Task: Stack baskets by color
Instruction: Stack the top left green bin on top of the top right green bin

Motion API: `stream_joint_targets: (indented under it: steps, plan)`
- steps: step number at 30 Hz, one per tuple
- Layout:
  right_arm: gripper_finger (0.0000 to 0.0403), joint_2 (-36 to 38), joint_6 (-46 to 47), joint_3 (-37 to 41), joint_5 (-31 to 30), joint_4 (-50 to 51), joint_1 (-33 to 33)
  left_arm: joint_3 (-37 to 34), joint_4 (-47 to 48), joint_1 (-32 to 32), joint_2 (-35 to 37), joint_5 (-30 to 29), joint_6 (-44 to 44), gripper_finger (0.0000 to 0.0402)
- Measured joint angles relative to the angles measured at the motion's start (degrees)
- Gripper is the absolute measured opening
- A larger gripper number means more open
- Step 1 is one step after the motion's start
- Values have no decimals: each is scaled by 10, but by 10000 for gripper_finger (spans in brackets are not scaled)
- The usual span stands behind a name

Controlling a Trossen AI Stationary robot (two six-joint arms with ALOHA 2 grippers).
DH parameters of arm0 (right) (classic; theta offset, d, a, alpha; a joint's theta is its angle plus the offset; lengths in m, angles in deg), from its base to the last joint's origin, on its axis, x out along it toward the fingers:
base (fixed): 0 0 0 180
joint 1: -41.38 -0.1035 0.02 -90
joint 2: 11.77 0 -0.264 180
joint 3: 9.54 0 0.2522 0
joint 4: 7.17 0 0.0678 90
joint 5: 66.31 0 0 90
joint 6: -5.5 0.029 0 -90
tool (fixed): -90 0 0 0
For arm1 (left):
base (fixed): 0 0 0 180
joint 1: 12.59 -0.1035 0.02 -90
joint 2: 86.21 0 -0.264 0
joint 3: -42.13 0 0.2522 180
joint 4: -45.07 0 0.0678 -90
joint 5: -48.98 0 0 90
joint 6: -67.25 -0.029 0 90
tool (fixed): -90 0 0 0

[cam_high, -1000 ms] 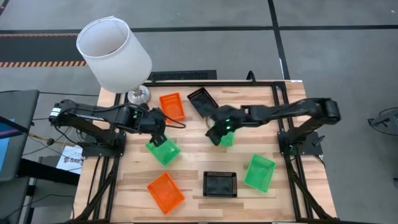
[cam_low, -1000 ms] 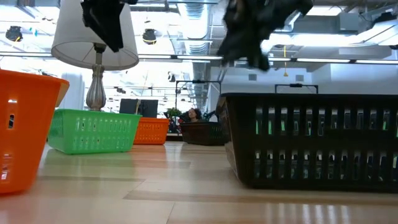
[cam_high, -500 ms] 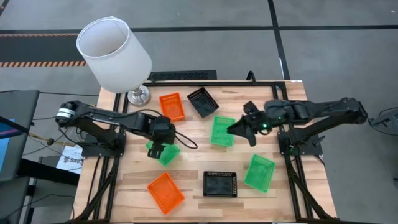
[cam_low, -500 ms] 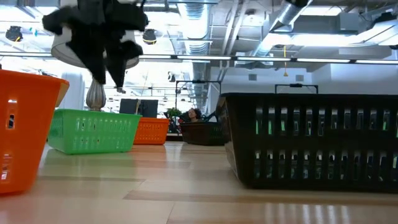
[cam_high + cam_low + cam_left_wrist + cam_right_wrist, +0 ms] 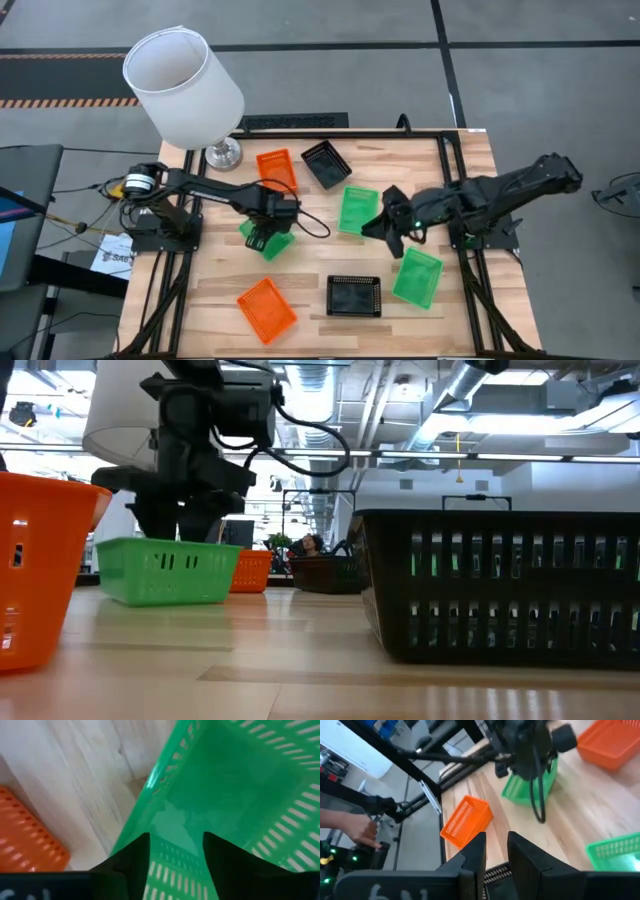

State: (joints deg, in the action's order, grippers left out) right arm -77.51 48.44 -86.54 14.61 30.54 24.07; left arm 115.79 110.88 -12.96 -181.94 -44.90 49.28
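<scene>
Meanwhile the left gripper [image 5: 266, 237] was down over the rim of a green basket [image 5: 272, 245] at the table's [image 5: 470, 160] left-middle, its jaws spread astride one wall; the right gripper [image 5: 385, 229] hung with jaws slightly apart, empty, between two other green baskets [image 5: 355, 208] [image 5: 418, 277]; orange baskets [image 5: 276, 169] [image 5: 266, 308] and black baskets [image 5: 325, 162] [image 5: 354, 296] lay scattered singly, none stacked.

No legible text or labels.
</scene>
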Motion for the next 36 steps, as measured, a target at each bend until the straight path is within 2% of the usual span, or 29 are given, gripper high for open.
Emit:
stream_joint_targets:
  steps: [6, 11, 15, 21, 28, 32, 36]
  plan:
    - [102, -26, 6, 0, 0, 2, -19, 18, 19, -1, 7, 4, 11, 113]
    - [102, -30, 7, 0, 0, -2, -22, 50, -1, 0, 39, -5, -12, 101]
    - [102, -26, 8, 0, 0, 1, -22, 52, -52, -8, 51, -34, -67, 121]
    - [102, -25, 29, 0, 0, 2, -23, 52, -37, -39, 13, 38, -93, 171]
    - [102, -24, 44, 0, 0, 14, -32, 52, -35, -61, -23, 40, -107, 186]
    - [102, -24, 57, 0, -9, 34, -38, 52, -27, -67, -38, 36, -92, 158]
    - [102, -25, 98, 0, -44, 81, -43, 52, -32, -68, -39, 36, -74, 84]
